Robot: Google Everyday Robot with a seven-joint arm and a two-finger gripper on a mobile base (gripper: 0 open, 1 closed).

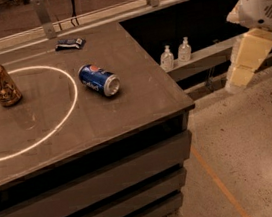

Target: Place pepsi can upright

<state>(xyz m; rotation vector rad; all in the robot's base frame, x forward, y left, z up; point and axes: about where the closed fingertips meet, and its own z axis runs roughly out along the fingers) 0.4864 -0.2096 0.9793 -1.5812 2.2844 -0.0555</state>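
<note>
The pepsi can [99,80] lies on its side on the grey table [126,112], right of a white ring mark, its silver end turned toward the front right. My gripper [244,63] hangs at the right edge of the view, off the table and above the floor, well to the right of the can. It holds nothing that I can see.
A gold-brown can [0,83] stands upright at the left, inside the white ring [53,129]. A flat dark blue packet [70,43] lies near the table's back edge. Two small clear bottles [176,54] stand on a ledge right of the table. A rail runs behind.
</note>
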